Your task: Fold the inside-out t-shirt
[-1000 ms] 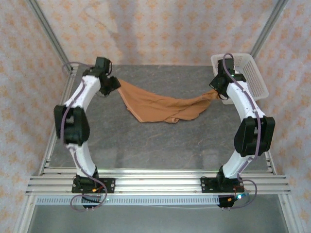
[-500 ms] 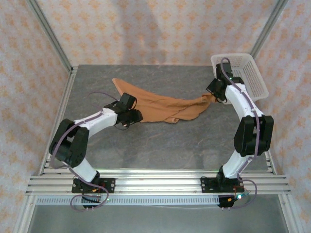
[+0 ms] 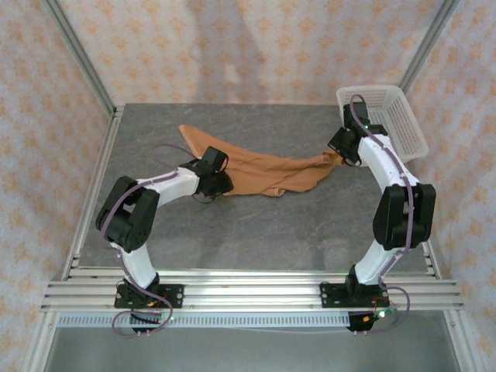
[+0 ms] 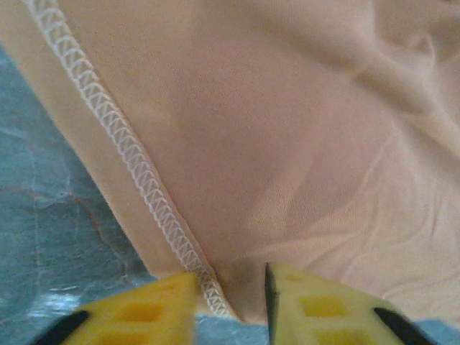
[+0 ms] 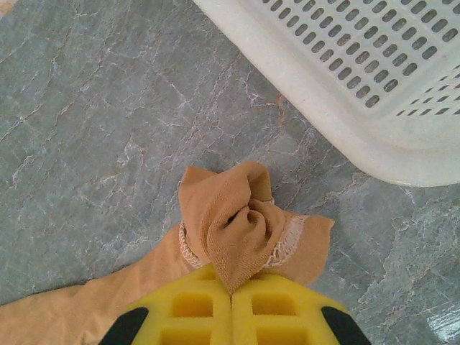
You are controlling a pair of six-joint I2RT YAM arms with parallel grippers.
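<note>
The inside-out t-shirt (image 3: 263,170) is tan cloth lying stretched across the back middle of the grey table. My left gripper (image 3: 219,184) is low at the shirt's near left edge. In the left wrist view its yellow fingers (image 4: 158,305) stand a little apart, with the white-stitched hem (image 4: 144,180) of the t-shirt (image 4: 287,144) running into the gap of the left gripper (image 4: 230,287). My right gripper (image 3: 339,155) holds the shirt's right end. The right wrist view has that gripper (image 5: 231,291) shut on a bunched tip of the t-shirt (image 5: 230,223).
A white mesh basket (image 3: 395,116) stands at the back right corner, close behind my right gripper, and its rim (image 5: 345,122) is near the held cloth. Grey table (image 3: 256,225) lies bare in front of the shirt. Patterned walls enclose the back and sides.
My left arm has swung from the shirt's far left corner down to its near left edge, and its jaws have narrowed around the hem. That corner now lies on the table. The right gripper has lowered a little.
</note>
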